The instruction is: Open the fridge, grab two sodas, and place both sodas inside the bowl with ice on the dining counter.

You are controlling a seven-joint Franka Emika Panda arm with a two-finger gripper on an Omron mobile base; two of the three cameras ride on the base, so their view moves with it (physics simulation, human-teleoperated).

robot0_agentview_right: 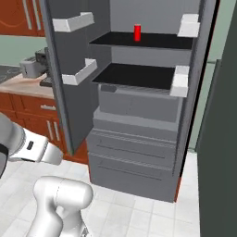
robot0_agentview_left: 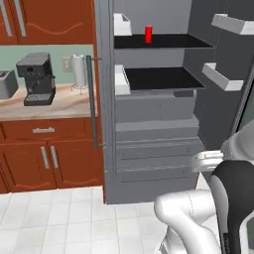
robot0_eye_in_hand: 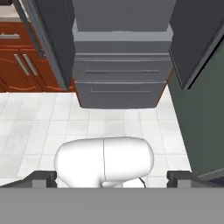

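Red soda on fridge top shelf – base views; hand view – gripper spread, empty.

Fridge doors open, one red soda can upright on top shelf (white door bins either side). Coffee machine and paper towel roll on wall counter, beside the fridge.

A black coffee machine stands on the wall counter, a toaster left, red-brown cabinets beneath.
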